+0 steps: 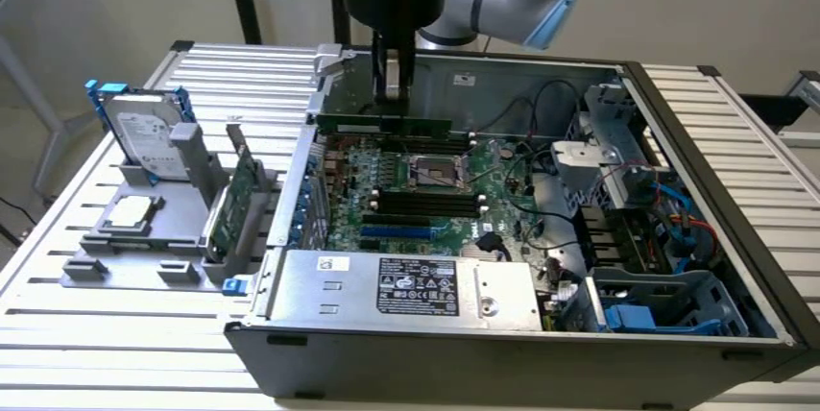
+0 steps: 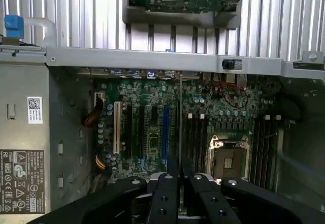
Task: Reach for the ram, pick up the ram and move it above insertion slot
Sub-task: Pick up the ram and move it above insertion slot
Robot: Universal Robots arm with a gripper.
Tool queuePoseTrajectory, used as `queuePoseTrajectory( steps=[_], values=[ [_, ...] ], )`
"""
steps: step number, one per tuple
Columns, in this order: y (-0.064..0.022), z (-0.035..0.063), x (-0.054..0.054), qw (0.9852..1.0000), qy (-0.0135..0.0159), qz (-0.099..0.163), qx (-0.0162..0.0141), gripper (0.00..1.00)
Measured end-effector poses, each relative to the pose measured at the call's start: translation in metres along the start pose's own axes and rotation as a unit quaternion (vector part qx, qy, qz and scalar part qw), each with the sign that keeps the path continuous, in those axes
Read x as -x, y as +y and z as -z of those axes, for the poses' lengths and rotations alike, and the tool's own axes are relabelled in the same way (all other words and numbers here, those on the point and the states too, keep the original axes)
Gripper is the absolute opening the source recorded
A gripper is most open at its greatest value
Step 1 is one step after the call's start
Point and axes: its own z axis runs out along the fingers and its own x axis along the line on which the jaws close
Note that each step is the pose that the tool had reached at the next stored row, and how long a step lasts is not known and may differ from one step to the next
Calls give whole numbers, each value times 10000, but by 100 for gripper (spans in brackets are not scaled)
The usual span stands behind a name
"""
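Black and narrow, the hand (image 1: pixel 392 84) hangs straight down from the arm over the open computer case (image 1: pixel 717 238), its two fingers pinched on the top edge of the ram (image 1: pixel 383 126) — a long green stick held level and on edge, clear of the board beneath it. In the wrist view the same fingers (image 2: pixel 167 193) press together on the stick, which appears there edge-on as a thin line running away from the camera over the motherboard (image 2: pixel 147 127). Below the ram lie the black memory slots (image 1: pixel 417 202), just on the near side of the square processor socket (image 1: pixel 432 171); the ram hovers above the motherboard's middle, close beside those slots. Nearer still sits the grey power supply (image 1: pixel 410 286) with its black label, and on the exterior view's right of the case are a drive cage with blue clips (image 1: pixel 640 315) and loose cables. Outside the case, on the exterior view's left, a grey holder (image 1: pixel 154 229) on the ribbed metal bench (image 1: pixel 129 334) carries a hard drive in a blue frame (image 1: pixel 138 132) standing upright, a larger green card (image 1: pixel 230 205) on edge, and a small square chip (image 1: pixel 133 210) lying flat.
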Motion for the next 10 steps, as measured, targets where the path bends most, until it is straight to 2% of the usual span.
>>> queuePoseTrajectory(
  steps=[10],
  values=[
    [-247, -144, 345, 10000, 0, 0, 0, 14]
  ],
)
